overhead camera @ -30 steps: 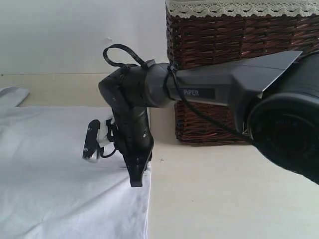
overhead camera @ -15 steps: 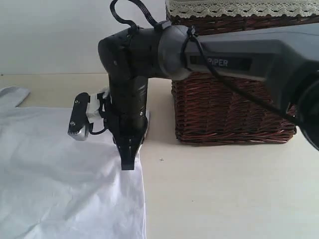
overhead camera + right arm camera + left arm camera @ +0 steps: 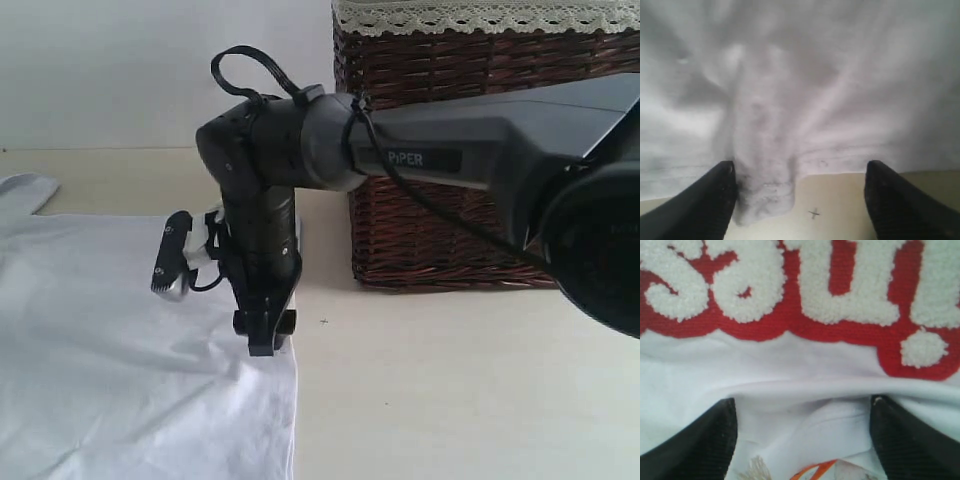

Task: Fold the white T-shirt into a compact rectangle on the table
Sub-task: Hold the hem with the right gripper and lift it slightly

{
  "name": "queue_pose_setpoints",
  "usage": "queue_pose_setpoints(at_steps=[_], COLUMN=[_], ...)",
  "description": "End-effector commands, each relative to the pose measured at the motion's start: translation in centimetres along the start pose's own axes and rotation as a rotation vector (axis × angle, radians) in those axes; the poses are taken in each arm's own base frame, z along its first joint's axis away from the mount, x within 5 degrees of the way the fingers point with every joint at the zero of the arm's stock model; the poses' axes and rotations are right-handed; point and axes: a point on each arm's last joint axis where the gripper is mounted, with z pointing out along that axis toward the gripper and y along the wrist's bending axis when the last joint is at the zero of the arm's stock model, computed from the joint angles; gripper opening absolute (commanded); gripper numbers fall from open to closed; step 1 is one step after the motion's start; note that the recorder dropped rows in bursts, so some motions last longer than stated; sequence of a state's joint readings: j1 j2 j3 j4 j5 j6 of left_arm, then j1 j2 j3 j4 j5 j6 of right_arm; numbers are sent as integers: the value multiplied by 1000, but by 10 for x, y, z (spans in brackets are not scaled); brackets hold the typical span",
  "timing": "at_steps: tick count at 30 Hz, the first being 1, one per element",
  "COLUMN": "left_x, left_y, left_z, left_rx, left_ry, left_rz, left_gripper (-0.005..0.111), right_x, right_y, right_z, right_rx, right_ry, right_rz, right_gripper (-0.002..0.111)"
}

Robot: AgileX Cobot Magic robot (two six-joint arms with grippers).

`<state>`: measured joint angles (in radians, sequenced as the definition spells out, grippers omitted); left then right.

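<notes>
The white T-shirt (image 3: 100, 350) lies spread on the left of the table (image 3: 450, 400). My right gripper (image 3: 262, 338) points down at the shirt's right edge. In the right wrist view the right gripper (image 3: 800, 205) is open, and a bunched bit of the shirt's hem (image 3: 765, 195) lies by one finger (image 3: 700, 205), on the table (image 3: 840, 200). In the left wrist view the left gripper (image 3: 802, 440) is open just over the shirt. White cloth (image 3: 805, 390) folds between its fingers (image 3: 700, 440), below the white fuzzy letters (image 3: 790, 325) and near an orange tag (image 3: 815, 470). The left arm does not show in the exterior view.
A dark brown wicker basket (image 3: 470, 150) with cream lace trim stands at the back right, close behind the right arm (image 3: 470, 150). A white wall rises behind the table. A small dark cross mark (image 3: 813, 214) sits on the table between the right fingers.
The right gripper has opened and let the shirt's edge drop; the arm rose, then came back down a little. The hem now lies loose on the table.
</notes>
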<state>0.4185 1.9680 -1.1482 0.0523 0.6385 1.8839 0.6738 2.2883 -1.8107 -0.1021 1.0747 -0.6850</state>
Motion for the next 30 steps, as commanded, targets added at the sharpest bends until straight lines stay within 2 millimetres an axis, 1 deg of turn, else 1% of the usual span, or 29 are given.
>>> queue_pose_setpoints(at_steps=[1,3,8,13,15,16,17,21,22,30], left_x=[0,0,0,0,0,0,0,0,0,0], left_y=[-1,-1,-1,-1,-1,-1,-1,-1,-1,-1], left_z=[-1,-1,-1,-1,-1,-1,-1,-1,-1,-1], left_rx=[-1,-1,-1,-1,-1,-1,-1,-1,-1,-1], left_ry=[-7,-7,-7,-7,-7,-7,-7,-7,-7,-7], left_rz=[-20,-20,-20,-20,-20,-20,-20,-20,-20,-20], left_gripper=[71,71,71,71,71,71,71,71,71,71], right_x=[4,4,1,2,2,2,2,2,2,2], right_y=[-7,-6,5,6,6,6,6,6,6,6], right_z=[2,7,28,37,38,38,38,38,38,38], right_rx=[53,33,-78,-88,-91,-91,-91,-91,-93,-93], right_ry=[24,36,32,49,52,52,52,51,52,52], right_rz=[21,25,17,13,21,21,21,-3,-8,-8], right_gripper=[70,70,70,68,61,54,46,4,0,0])
